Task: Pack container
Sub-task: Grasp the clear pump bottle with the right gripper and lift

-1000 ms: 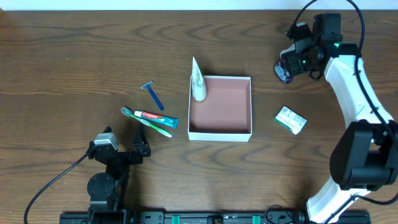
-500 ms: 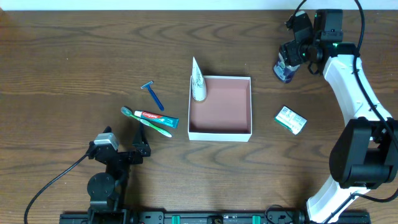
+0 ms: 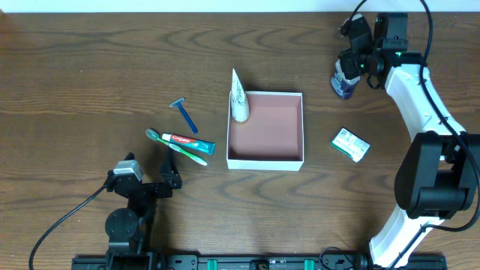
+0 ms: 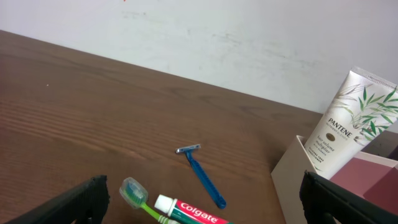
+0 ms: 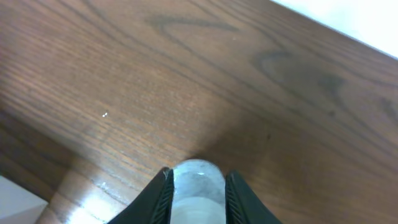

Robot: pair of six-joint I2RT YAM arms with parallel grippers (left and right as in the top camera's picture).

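The container (image 3: 303, 127), a shallow square white box with a reddish-brown inside, sits mid-table; a white Pantene tube (image 3: 238, 99) leans in its far left corner, also in the left wrist view (image 4: 347, 121). A blue razor (image 3: 184, 114), a Colgate toothpaste tube (image 3: 189, 142) and a green toothbrush (image 3: 177, 148) lie left of it. My right gripper (image 3: 346, 77) at the far right is shut on a small clear round bottle with a dark base (image 5: 198, 190). My left gripper (image 3: 150, 184) is open near the front left, in front of the toothbrush (image 4: 140, 198).
A small green-white carton (image 3: 351, 144) lies right of the container. The table's far edge meets a white wall just behind the right gripper. The left arm's base and cable sit at the front left.
My right gripper with the bottle has moved a little toward the far edge and turned. The left arm and the other items have not moved.
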